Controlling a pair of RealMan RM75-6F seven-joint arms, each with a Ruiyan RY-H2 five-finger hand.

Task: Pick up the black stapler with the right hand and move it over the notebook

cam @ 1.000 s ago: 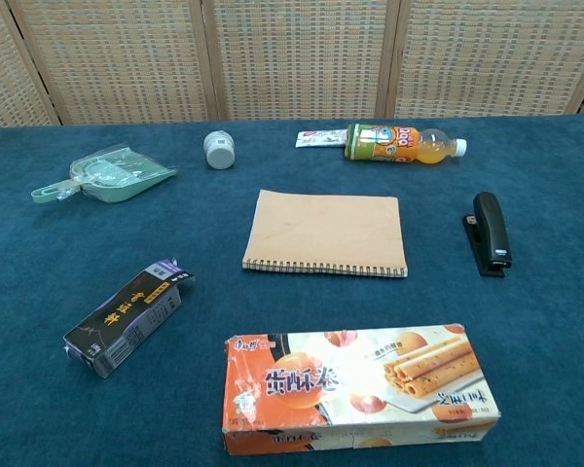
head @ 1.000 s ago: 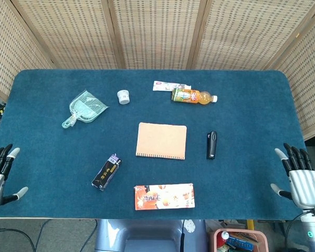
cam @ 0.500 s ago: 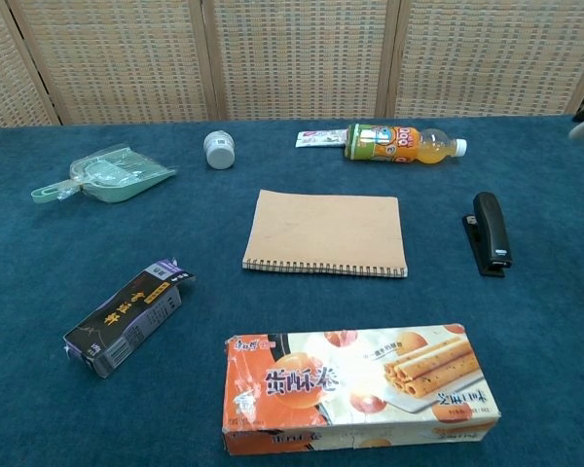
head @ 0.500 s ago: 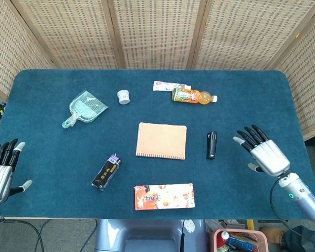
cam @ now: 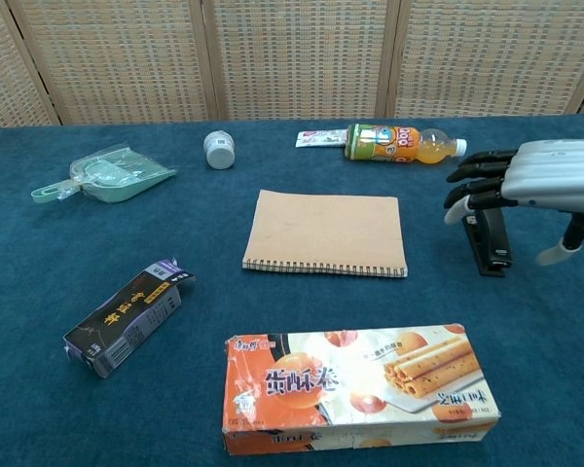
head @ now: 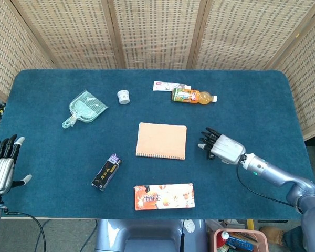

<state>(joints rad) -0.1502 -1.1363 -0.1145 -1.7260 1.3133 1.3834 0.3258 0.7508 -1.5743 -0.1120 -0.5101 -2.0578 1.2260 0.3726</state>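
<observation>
The black stapler (cam: pixel 490 245) lies flat on the blue table (cam: pixel 58 253), a short way right of the tan spiral notebook (head: pixel 161 140) (cam: pixel 326 233). My right hand (head: pixel 223 147) (cam: pixel 540 181) hovers just above the stapler with its fingers spread toward the notebook, and it holds nothing. In the head view the hand covers the stapler. My left hand (head: pixel 2 168) stays open at the table's front left edge, far from both objects.
An orange drink bottle (head: pixel 193 96) and a white packet (head: pixel 165 85) lie behind the notebook. A biscuit box (cam: pixel 360 387) sits in front of it, a black packet (cam: pixel 127 316) to its front left. A green dustpan (head: pixel 85 107) and a small white jar (head: pixel 124 96) lie at the back left.
My right hand has swept in from the table's right front edge to just over the stapler. The left hand has barely shifted. No object has moved.
</observation>
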